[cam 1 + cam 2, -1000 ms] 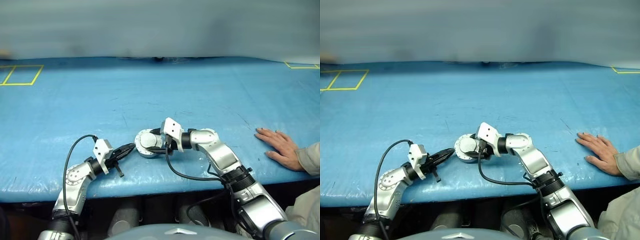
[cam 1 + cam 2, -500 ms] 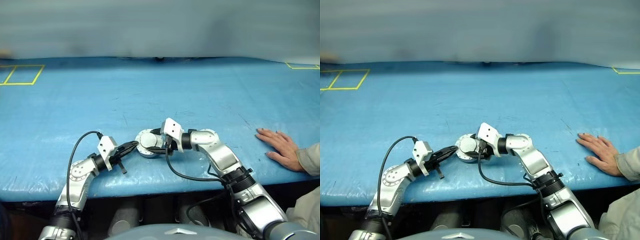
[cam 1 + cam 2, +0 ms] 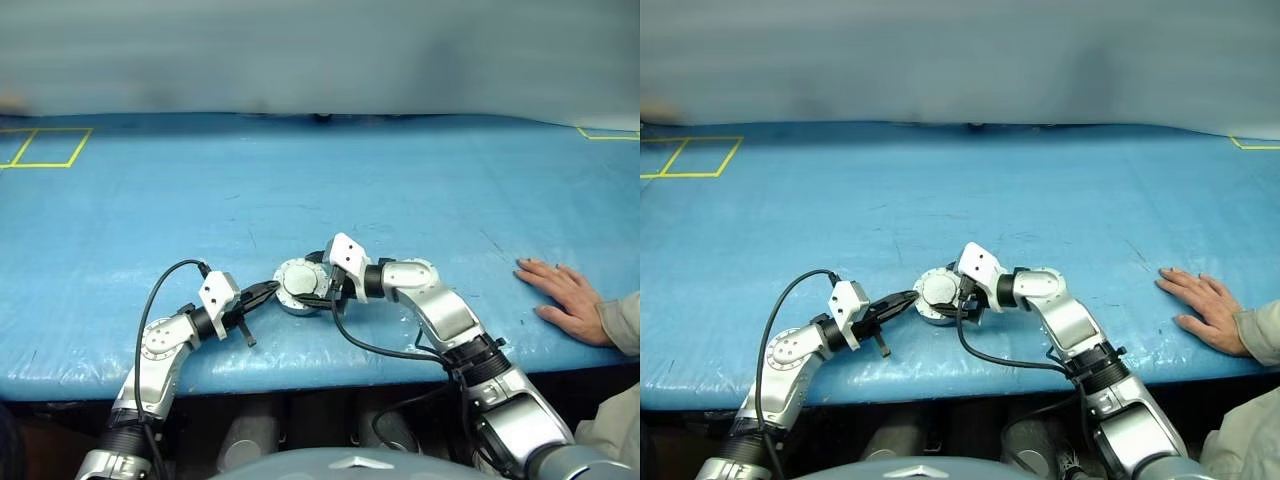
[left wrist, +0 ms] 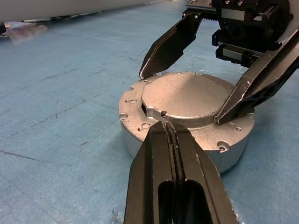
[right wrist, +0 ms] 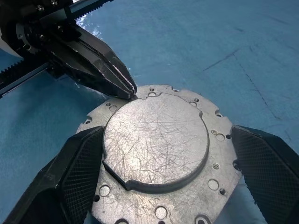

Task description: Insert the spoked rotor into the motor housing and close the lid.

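Lid (image 5: 156, 142) seated on motor housing (image 4: 187, 116) on counter (image 3: 400, 190), between spread right fingers (image 5: 79, 170). Left fingers (image 4: 173, 163) pressed together, tips touching lid edge.

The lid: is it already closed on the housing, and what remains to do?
Done: the lid lies flat on the motor housing, hiding its inside. In hand: the right tool straddles the lid, open; the shut left tool touches its edge. Left: withdrawing both; full seating cannot be confirmed.
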Robot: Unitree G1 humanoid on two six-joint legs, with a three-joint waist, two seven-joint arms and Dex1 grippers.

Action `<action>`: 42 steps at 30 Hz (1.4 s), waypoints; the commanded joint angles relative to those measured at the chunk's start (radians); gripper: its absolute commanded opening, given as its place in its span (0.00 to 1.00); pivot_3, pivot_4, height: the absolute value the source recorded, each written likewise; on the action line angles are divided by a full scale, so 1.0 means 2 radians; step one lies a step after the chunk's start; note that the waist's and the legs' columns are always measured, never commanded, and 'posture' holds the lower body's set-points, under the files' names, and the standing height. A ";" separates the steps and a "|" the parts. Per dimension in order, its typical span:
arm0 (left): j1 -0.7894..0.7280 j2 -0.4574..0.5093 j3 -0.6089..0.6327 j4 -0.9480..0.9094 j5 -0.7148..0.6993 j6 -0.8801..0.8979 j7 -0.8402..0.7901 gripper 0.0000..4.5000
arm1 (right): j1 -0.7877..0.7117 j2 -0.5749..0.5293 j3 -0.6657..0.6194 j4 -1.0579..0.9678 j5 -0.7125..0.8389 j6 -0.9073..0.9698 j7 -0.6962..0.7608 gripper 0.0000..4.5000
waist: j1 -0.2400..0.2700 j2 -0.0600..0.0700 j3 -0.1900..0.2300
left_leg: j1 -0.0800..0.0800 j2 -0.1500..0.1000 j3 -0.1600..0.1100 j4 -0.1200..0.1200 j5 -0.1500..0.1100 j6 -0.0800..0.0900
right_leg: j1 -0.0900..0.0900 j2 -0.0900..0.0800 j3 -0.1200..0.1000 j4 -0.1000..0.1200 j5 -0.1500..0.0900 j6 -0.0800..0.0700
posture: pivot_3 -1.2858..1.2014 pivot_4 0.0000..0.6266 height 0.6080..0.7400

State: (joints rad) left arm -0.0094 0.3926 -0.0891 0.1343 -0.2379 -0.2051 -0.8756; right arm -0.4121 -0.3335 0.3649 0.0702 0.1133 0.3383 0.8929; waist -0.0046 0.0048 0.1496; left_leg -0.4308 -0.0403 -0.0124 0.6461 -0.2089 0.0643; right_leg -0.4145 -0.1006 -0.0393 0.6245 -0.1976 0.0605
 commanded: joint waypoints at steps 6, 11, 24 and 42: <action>0.009 -0.007 -0.012 -0.002 0.006 0.007 0.000 0.00 | 0.026 0.005 -0.048 -0.073 0.050 0.035 -0.013 0.99 | 0.005 0.000 0.001 | -0.001 0.000 0.000 0.000 0.000 0.000 | 0.000 0.000 0.000 0.000 0.000 0.000 | 0.52 0.24 1.00; 0.010 -0.007 -0.012 -0.002 0.007 0.006 0.000 0.00 | 0.046 0.002 -0.074 -0.125 0.084 0.061 -0.022 0.99 | 0.009 0.000 0.001 | -0.002 0.000 0.000 0.000 0.000 0.000 | -0.001 0.000 -0.001 0.000 0.000 0.000 | 0.52 0.24 1.00; 0.015 -0.009 -0.014 -0.002 0.008 0.000 0.001 0.00 | 0.113 0.071 -0.176 -0.178 0.222 0.266 -0.149 0.99 | 0.010 0.001 0.001 | -0.003 0.000 -0.001 -0.001 -0.001 0.000 | -0.002 0.000 -0.001 -0.001 -0.001 -0.001 | 0.52 0.24 1.00; 0.018 -0.008 -0.015 0.000 0.010 -0.003 0.000 0.00 | 0.143 0.156 -0.296 -0.151 0.373 0.410 -0.288 0.99 | 0.009 0.001 0.002 | -0.003 0.000 0.000 -0.001 -0.001 0.000 | -0.003 0.000 -0.001 -0.001 -0.001 0.000 | 0.52 0.24 1.00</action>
State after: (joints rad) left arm 0.0142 0.3774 -0.0964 0.1239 -0.2382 -0.2234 -0.8731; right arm -0.1300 -0.0308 -0.2156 -0.2316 0.8238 1.1492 0.3217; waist 0.0131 0.0074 0.1528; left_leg -0.4374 -0.0411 -0.0133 0.6439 -0.2103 0.0647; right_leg -0.4201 -0.1004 -0.0410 0.6229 -0.1996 0.0599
